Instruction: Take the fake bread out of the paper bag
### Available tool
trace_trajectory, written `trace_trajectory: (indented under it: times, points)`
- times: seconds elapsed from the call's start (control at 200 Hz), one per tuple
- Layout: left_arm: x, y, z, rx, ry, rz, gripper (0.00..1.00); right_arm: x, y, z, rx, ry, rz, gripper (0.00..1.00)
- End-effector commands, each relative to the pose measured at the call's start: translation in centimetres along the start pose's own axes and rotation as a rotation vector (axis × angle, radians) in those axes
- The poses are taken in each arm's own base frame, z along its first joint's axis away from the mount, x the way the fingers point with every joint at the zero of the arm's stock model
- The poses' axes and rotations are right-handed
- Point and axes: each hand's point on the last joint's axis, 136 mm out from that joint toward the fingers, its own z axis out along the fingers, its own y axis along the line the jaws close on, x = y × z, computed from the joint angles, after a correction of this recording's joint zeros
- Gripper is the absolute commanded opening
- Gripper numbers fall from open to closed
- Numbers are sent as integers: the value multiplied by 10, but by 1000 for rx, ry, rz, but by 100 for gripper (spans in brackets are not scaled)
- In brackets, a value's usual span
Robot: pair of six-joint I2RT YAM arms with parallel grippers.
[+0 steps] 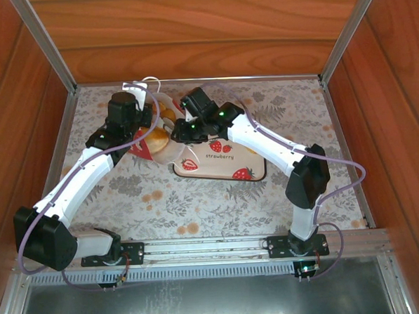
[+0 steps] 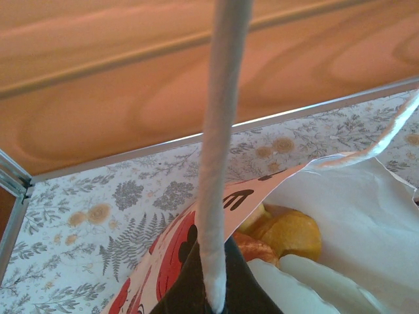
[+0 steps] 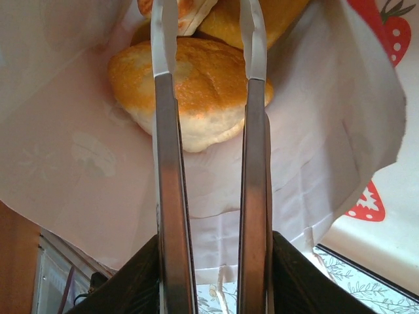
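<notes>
Bread (image 3: 203, 98) in paper bag (image 3: 85, 157) | left jaws clamp cord (image 2: 219, 163) | right jaws narrow, grip unclear

Table (image 1: 219, 206) covered in grey-leaf, orange-flower print. Flat white tray (image 1: 231, 166) lettered "strawberry", with red berries, lies centre frame, right of middle. Wood-grain walls (image 1: 203, 31) at top, left and right; aluminium posts (image 1: 49, 46) in the upper corners. Metal rail (image 1: 207, 248) along the lower table edge. Left wrist view: same print (image 2: 98, 222), wood wall (image 2: 131, 78), metal strip (image 2: 294, 114) at its base.
</notes>
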Motion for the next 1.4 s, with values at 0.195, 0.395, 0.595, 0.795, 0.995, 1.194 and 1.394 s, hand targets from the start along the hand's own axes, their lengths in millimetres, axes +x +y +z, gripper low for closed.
trace_trajectory:
  times: [0.195,0.395,0.595,0.795,0.995,1.194,1.394]
  points:
    - [-17,-8,-2,31,-63,-39,0,-23,18,2,-86,-36,19,40]
    - [-17,-10,-2,36,-63,-38,0,-24,21,7,-112,-21,30,39]
    - [-17,-11,-2,41,-64,-36,0,-28,20,10,-127,-22,55,45]
    - [-18,-10,-3,39,-67,-31,0,-31,15,17,-147,-16,93,45]
    - [-18,-9,-5,33,-68,-31,0,-31,13,21,-153,-14,100,42]
    - [-17,-10,-4,34,-65,-35,0,-31,16,18,-168,-9,87,29]
    - [-17,-9,0,20,-62,-42,0,-30,21,0,-178,-26,44,17]
